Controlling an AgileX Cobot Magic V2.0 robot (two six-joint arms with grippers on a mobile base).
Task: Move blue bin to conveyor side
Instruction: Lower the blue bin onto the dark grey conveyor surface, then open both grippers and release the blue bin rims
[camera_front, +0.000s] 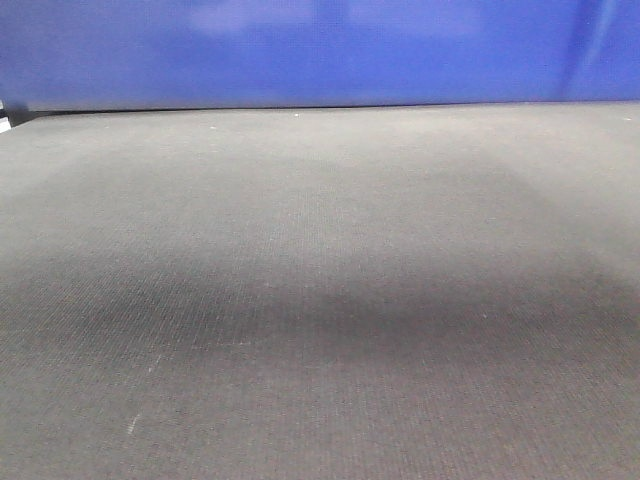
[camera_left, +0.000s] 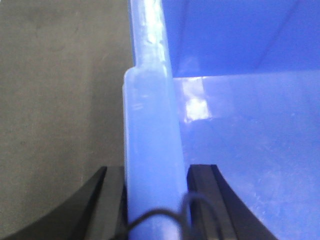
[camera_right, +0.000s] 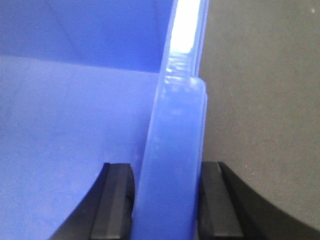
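Observation:
The blue bin fills the top of the front view as a glossy wall wider than the frame, standing on the dark grey-green conveyor side. In the left wrist view my left gripper straddles the bin's thick rim, one black finger outside over the belt and one inside the bin, both pressed to the rim. My right gripper clamps the opposite rim the same way, with its outer finger over the belt.
A thin dark cable loops across the rim close to the left wrist camera. A small pale object shows at the far left edge beside the bin. The belt stretches from the bin to the near edge of the front view.

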